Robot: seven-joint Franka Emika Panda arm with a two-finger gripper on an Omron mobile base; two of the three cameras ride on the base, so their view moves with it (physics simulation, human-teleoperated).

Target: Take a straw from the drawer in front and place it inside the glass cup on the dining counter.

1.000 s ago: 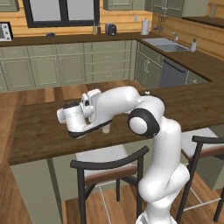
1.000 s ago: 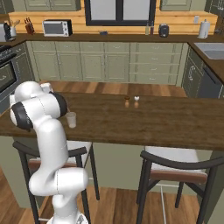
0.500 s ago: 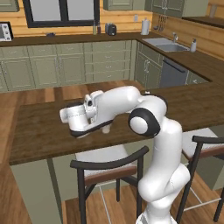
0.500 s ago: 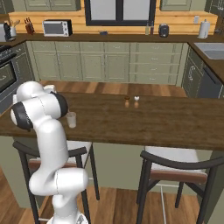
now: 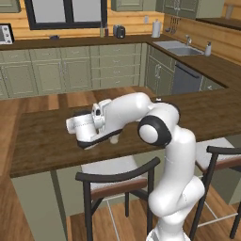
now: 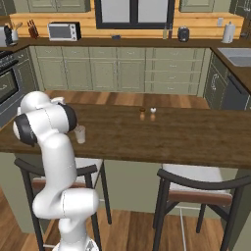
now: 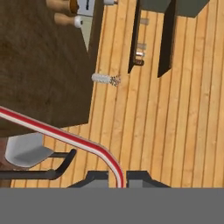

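Observation:
My gripper [image 7: 119,177] is shut on the straw [image 7: 65,133], a red-and-white striped stick that curves up and away to the left from between the fingertips. In the left base view the hand [image 5: 87,134] hovers low over the left part of the dark-brown dining counter [image 5: 42,136], with the arm folded across it. The glass cup [image 6: 80,134] stands on that counter near its front edge, close beside the arm. The cup [image 7: 105,79] stands upright, a little in from the counter's edge ahead of the fingers. I cannot tell the drawer apart among the far green cabinets.
Two small shakers [image 6: 147,112] stand mid-counter. Black-framed stools [image 5: 117,181] [image 6: 196,188] are tucked under the front edge. Across the wooden floor stand green cabinets [image 5: 117,61], and a sink [image 5: 181,47] is set into the right-hand counter.
Almost nothing differs: the hand stays over the left part of the counter and the jaws stay shut on the straw.

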